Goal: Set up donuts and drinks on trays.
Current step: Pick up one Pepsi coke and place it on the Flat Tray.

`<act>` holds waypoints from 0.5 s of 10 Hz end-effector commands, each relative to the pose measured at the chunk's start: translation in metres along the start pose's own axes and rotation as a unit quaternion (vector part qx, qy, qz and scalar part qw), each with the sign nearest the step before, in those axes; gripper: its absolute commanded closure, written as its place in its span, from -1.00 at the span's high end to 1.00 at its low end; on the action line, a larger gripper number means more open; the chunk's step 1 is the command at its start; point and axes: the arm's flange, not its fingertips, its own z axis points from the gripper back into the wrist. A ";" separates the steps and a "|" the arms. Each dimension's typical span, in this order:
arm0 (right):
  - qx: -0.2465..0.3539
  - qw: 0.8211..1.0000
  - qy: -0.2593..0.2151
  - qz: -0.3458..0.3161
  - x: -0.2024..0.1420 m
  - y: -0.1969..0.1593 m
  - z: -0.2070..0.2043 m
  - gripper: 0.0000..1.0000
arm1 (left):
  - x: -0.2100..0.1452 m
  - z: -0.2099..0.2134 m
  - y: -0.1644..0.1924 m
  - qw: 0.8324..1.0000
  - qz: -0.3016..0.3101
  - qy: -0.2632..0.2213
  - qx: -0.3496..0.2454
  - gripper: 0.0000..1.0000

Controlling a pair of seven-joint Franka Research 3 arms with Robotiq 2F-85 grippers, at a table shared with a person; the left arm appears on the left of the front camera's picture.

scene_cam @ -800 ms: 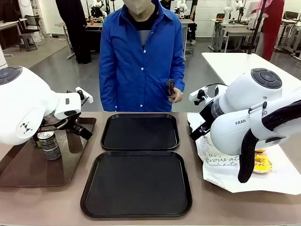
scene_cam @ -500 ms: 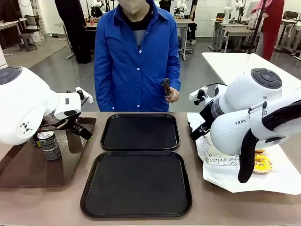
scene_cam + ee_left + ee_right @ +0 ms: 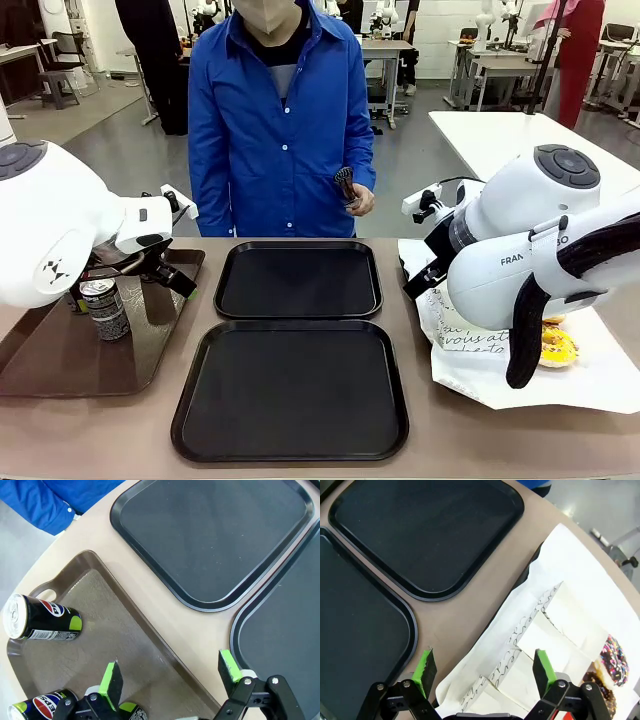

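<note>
Green pads (image 3: 111,680) of the left gripper (image 3: 170,672) stand apart above the brown tray (image 3: 100,595) edge, a Pepsi can (image 3: 42,625) nearby; the right gripper (image 3: 482,667), spread too, hovers over white donut sleeves (image 3: 555,625).

the left arm (image 3: 50,235) comes in from the left side, its wrist turned down and toward the middle. the left claw (image 3: 170,672) points downward with its jaws spread wide, its green pads (image 3: 111,677) facing each other. the right arm (image 3: 530,250) bulks in from the right side, wrist bent inward. the right claw (image 3: 484,666) also points down, jaws spread wide and empty.
</note>
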 end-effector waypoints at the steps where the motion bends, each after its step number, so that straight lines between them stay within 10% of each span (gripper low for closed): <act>1: 0.000 1.000 0.000 0.000 0.000 0.000 0.000 1.00 | 0.000 0.000 0.000 1.000 0.000 0.000 0.000 1.00; 5: -0.057 0.997 0.012 0.045 -0.022 0.012 0.027 1.00 | -0.027 0.035 -0.019 0.998 -0.030 0.017 0.042 1.00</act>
